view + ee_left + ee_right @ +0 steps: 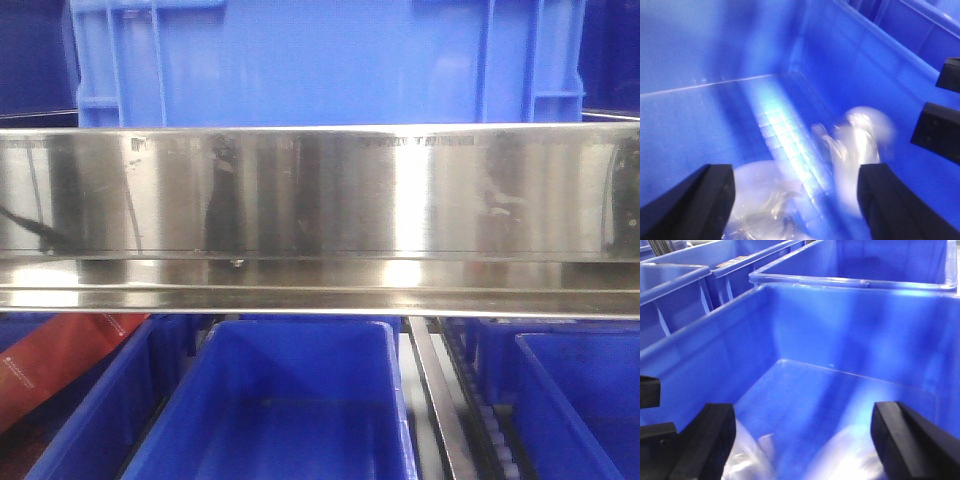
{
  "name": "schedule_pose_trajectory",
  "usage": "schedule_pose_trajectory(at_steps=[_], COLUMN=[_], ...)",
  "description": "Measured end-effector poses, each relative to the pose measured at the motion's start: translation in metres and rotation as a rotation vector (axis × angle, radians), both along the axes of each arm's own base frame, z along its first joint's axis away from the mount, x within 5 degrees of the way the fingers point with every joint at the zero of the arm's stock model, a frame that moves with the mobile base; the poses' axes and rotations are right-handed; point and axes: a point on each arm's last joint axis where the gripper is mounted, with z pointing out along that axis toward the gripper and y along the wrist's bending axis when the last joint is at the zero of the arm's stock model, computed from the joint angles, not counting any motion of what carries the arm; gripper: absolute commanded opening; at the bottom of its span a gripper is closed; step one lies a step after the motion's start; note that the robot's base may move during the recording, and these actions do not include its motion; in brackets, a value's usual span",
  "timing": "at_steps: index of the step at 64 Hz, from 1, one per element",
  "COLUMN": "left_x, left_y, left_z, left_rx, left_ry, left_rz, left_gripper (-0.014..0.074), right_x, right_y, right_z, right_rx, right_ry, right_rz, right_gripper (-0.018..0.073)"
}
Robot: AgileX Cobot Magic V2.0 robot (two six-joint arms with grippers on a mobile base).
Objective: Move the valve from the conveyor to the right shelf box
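Both wrist views close inside box [855,65]

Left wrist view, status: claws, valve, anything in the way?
Both claws open, empty: left claw, right claw. Bagged valve blurred, loose inside blue box. Second bag beside it. No obstruction seen.

A crate [320,60] sat on the shelf rail [320,200]. Below the rail stood a middle box [300,400], with a left box [100,420] and a right box [580,400] beside it. Inside the shelf box [715,50], a near bagged item [765,205] lay left of a far bagged item [860,145].
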Motion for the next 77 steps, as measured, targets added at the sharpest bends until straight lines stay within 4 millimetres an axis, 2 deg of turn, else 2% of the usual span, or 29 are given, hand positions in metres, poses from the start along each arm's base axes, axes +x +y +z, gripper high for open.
schedule_pose_trajectory(at_steps=[5,8,12,15,21,23,38,47,56,65,77], left_x=[0.000,0.000,0.000,-0.001,-0.001,-0.001,-0.002,-0.018,-0.051,-0.094,-0.155], left_y=[0.000,0.000,0.000,0.000,0.000,0.000,0.001,0.010,0.029,0.052,0.086], left_z=[0.000,0.000,0.000,0.001,0.001,0.002,0.008,0.026,0.047,0.048,0.018], left_rx=[0.000,0.000,-0.001,-0.003,-0.006,-0.009,-0.029,-0.052,-0.114,-0.131,-0.139], left_ry=[0.000,0.000,0.001,-0.001,0.000,-0.004,-0.043,-0.091,-0.211,-0.285,-0.341], left_rz=[0.000,0.000,0.000,0.000,0.001,0.001,0.007,0.009,0.028,0.042,0.057], left_gripper=[0.0393,0.0340,0.0233,0.0106,-0.0104,-0.0111,-0.0111,-0.0111,-0.0111,-0.0111,-0.0111], right_x=[0.000,-0.001,-0.004,-0.004,-0.005,-0.005,-0.002,-0.018,-0.046,-0.079,-0.131], right_y=[0.000,0.000,0.000,0.000,0.000,0.000,-0.003,-0.008,-0.019,-0.034,-0.050], right_z=[-0.001,-0.002,-0.001,-0.001,0.000,0.001,0.012,0.033,0.049,0.042,0.014], right_rx=[-0.003,-0.006,-0.006,-0.007,-0.006,-0.005,0.031,0.052,0.050,0.047,0.038], right_ry=[0.011,0.027,0.034,0.036,0.033,0.030,-0.083,-0.149,-0.239,-0.255,-0.250], right_rz=[0.004,0.009,0.013,0.014,0.014,0.013,-0.023,-0.028,-0.045,-0.067,-0.077], right_gripper=[0.0374,0.0274,0.0166,0.0054,-0.0112,-0.0166,-0.0168,-0.0168,-0.0168,-0.0168,-0.0168])
